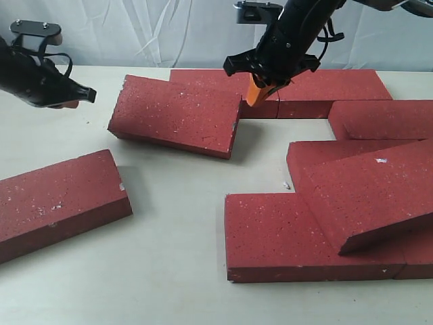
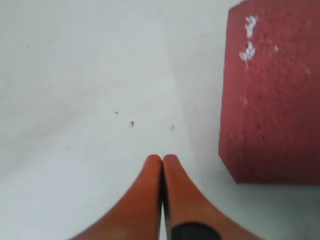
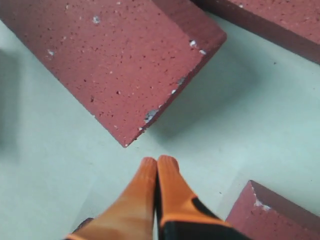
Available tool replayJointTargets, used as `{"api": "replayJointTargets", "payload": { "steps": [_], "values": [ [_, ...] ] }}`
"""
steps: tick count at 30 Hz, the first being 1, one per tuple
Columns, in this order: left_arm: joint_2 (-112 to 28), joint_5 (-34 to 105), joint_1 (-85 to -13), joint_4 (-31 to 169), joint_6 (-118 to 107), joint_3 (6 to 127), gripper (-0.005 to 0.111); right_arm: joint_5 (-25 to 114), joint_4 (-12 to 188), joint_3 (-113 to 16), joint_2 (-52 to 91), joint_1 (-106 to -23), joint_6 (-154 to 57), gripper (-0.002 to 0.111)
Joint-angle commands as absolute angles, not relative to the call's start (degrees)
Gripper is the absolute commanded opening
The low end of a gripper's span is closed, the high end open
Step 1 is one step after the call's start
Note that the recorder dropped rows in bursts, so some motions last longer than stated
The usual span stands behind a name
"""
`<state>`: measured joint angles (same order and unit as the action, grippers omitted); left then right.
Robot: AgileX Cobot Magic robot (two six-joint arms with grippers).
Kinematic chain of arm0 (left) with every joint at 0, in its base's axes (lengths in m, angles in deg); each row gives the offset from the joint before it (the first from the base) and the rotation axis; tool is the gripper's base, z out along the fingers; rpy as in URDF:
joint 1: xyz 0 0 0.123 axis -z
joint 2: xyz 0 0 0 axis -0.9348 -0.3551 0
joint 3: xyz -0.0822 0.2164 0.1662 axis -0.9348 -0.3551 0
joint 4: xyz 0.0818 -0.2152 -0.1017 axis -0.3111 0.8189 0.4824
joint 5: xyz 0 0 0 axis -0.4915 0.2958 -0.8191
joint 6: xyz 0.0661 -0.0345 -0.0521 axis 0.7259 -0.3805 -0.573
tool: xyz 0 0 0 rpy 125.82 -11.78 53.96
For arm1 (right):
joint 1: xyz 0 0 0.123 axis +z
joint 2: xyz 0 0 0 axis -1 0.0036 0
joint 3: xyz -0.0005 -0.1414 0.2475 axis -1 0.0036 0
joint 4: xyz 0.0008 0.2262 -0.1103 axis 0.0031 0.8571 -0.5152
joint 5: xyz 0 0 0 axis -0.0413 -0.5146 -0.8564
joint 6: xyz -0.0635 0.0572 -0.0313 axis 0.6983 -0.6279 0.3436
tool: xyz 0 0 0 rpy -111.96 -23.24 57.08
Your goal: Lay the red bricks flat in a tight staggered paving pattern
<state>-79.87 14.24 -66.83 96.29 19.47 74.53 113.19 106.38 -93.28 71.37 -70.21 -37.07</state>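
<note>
Red bricks (image 1: 284, 237) lie scattered on a pale table (image 1: 169, 271), one tilted across others at the near right. Farther back, the left gripper (image 1: 86, 95) and right gripper (image 1: 256, 96) hover, both pinched closed, holding nothing.

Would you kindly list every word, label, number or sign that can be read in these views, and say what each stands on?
None: no text can be read in any view.
The red bricks bear only white speckles and chips, not letters.
The table is plain.
The left gripper and right gripper show no label.
</note>
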Motion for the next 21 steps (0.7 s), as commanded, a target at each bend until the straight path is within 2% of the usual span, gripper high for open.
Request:
{"api": "replayJointTargets", "payload": {
  "steps": [1, 9, 21],
  "values": [
    [-84.9, 18.5, -66.7, 100.0, 19.6, 79.2, 0.0, 111.8, 105.3, -93.5, 71.7, -70.4, -37.8, -0.001],
    [-92.9, 11.5, -66.7, 103.1, 19.6, 86.9, 0.0, 108.8, 104.8, -93.5, 72.9, -70.4, -42.5, -0.001],
    [-95.4, 7.2, -65.8, 106.6, 19.6, 87.4, 0.0, 104.1, 106.5, -93.5, 78.9, -70.0, -46.2, -0.001]
  ]
}}
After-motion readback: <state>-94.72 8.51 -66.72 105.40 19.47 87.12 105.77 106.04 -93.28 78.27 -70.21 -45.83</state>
